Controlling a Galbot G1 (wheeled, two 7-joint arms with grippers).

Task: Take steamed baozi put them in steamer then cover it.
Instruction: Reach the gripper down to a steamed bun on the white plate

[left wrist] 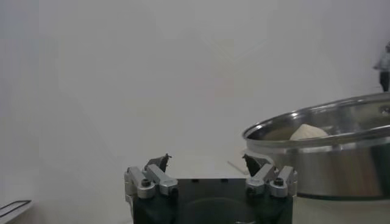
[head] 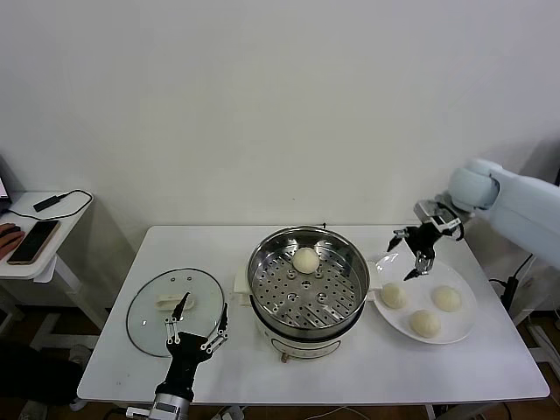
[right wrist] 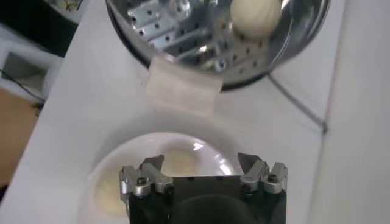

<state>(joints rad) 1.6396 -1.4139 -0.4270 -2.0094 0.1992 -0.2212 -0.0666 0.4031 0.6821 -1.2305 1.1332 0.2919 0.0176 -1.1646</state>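
The steamer stands at the middle of the white table, on its cream base; one bao lies on the perforated tray inside, toward twelve o'clock of the pot; the same bao shows over the rim in the left wrist view, and again in the right wrist view. At three o'clock of the steamer, just beside it, a white plate carries three more baos: one nearest the pot, one at its three o'clock, one toward the table's near edge. At nine o'clock of the steamer the lid lies flat on the table, its cream handle up, apart from the pot.

The right gripper hangs above the plate's far-left rim, at about eleven o'clock of the plate, its jaws spread and holding nothing; the right wrist view shows the right gripper's jaws wide apart over the plate, with two baos partly in sight beneath them. The left gripper is held well up near the table's near edge, at the lid's five o'clock, jaws spread and empty; in the left wrist view the left gripper points past the steamer's side.

At far nine o'clock, off the table, a small side table bears a phone and a cable.
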